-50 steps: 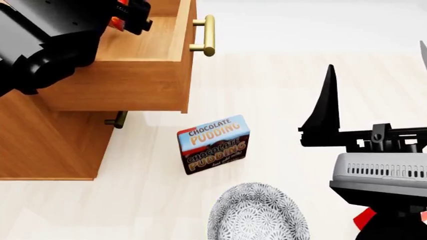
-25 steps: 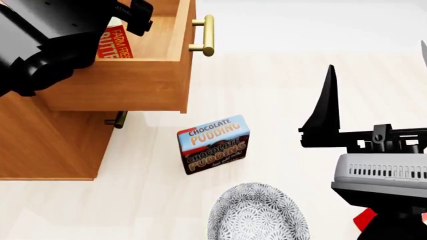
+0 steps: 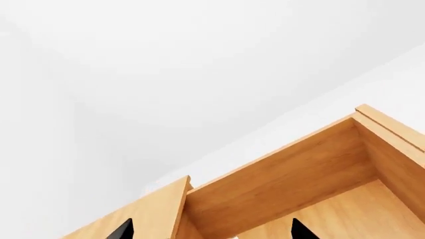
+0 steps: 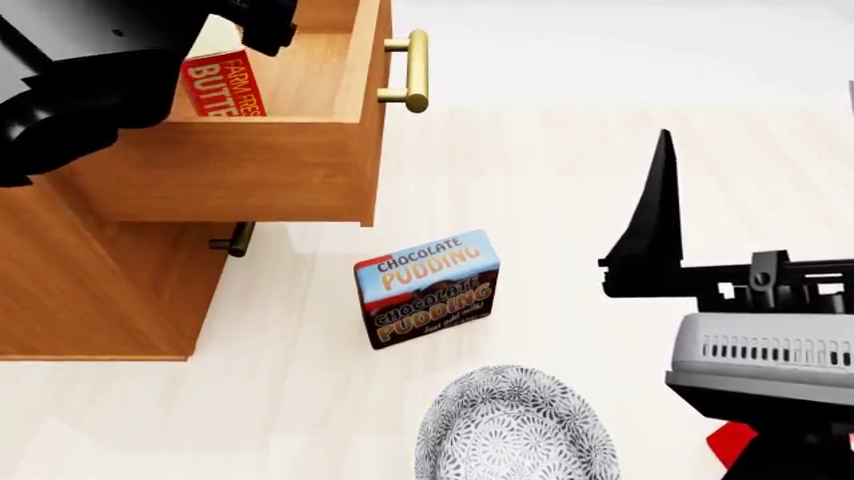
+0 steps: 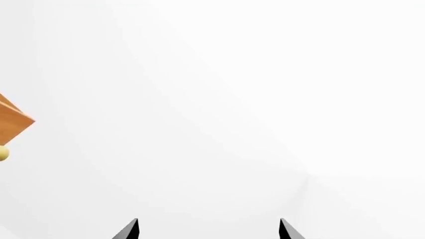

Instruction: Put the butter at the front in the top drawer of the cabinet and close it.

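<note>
Red butter [image 4: 214, 82] sits inside open top drawer [image 4: 274, 165]; handle [image 4: 411, 70] at 3 o'clock, left gripper [image 3: 209, 230] probably nearer, both grippers' jaws apart.

Light-brown wood-grain cabinet [image 4: 94, 290]: matt. Brass bar handle [image 4: 416, 70]: smooth, satin metal. Printed chocolate pudding carton [image 4: 427, 287]: slightly glossy. Pale surface [image 4: 534, 180]: matt.
</note>
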You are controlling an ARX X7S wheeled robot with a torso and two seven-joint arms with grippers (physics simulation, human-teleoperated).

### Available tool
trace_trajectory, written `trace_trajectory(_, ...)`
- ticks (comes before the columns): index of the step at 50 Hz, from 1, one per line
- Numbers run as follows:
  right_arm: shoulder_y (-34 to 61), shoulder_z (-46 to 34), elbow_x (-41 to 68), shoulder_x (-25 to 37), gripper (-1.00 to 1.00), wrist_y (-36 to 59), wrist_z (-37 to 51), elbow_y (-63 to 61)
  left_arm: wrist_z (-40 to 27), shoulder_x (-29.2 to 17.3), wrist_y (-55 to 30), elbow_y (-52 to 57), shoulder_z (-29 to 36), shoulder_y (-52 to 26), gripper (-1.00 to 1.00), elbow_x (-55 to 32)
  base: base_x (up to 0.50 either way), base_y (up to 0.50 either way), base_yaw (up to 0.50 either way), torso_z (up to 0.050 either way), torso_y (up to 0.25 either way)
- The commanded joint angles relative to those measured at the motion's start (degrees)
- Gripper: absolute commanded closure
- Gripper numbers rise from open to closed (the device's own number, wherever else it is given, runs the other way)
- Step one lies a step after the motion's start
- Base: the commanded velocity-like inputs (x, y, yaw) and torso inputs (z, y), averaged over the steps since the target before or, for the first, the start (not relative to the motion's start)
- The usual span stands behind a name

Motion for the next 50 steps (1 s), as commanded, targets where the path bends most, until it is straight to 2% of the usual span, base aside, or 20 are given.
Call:
trace_trajectory(1, -0.6, 0.3, -0.3, 0.1, -1.0, 0.0, 0.1, -0.7, -2.0, -1.9, -2.0, 4.1, -0.4, -3.3, -1.0, 0.2, 0.0, 0.0, 0.0, 0.0, 0.0)
trace_trajectory(15, -0.8, 0.7, -0.5, 0.2, -1.0, 0.2, -0.1, -1.5, -4.5, -6.0, -3.1, 10.7, -2.4, -7.5, -1.0, -0.4, 0.0, 0.0, 0.0, 0.0, 0.0)
trace_trajectory(27, 1.1, 0.0, -1.6, -0.2, -1.0, 1.7, -1.5, -2.4, -10.6, -12.4, -2.0, 28.0, -5.3, -10.6, -1.0, -0.8, 0.0, 0.0, 0.0, 0.0, 0.0)
trace_trajectory(43, 1.3, -0.4, -1.3, -0.6, -1.0, 0.7, -1.2, -0.5, -14.0, -16.3, 4.3, 39.3, -10.3, -8.6, -1.0, -3.0, 0.0, 0.0, 0.0, 0.0, 0.0)
trace_trajectory(50, 2.2, -1.1, -2.0, -1.0, -1.0, 1.6, -2.0, -0.8, -16.1, -17.0, 10.0, 45.9, -13.0, -5.5, -1.0, -4.5, 0.0, 0.0, 0.0, 0.0, 0.0)
